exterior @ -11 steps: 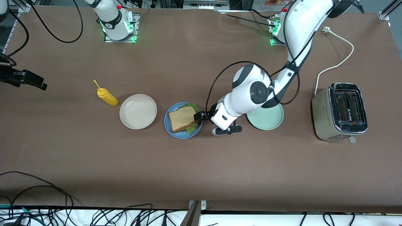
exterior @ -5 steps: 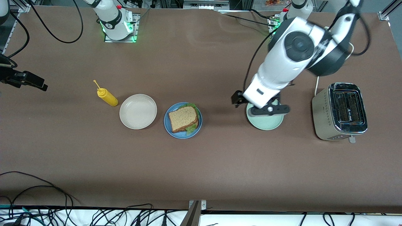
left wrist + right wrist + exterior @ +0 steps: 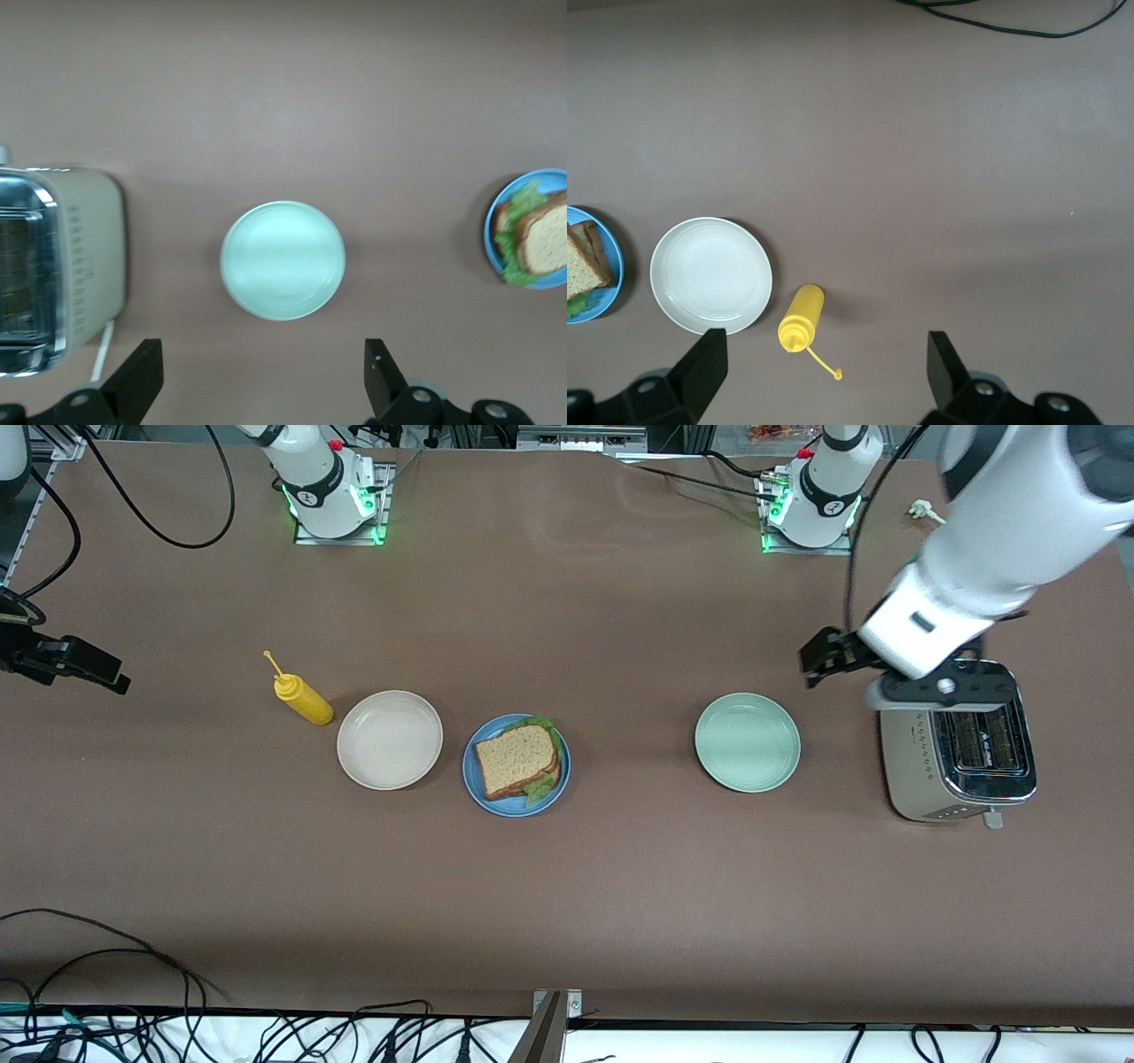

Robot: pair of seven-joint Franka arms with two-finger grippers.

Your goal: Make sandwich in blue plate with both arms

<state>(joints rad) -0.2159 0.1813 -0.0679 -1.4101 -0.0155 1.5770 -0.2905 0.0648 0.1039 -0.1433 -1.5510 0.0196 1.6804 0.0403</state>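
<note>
Standing between sandwich (image 3: 518,760) on blue plate (image 3: 493,797) and raised left end effector (image 3: 819,662): pale green plate (image 3: 747,742). Fingers spread, empty, beside toaster (image 3: 961,757). Right end effector (image 3: 824,381) parked apart, likewise spread.

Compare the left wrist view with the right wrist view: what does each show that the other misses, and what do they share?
Only the left wrist view shows the pale green plate and the toaster, framed by the open left gripper. Only the right wrist view shows the beige plate, the yellow mustard bottle and the open right gripper. Both catch the blue plate with the sandwich at the frame edge, plus brown table.
</note>
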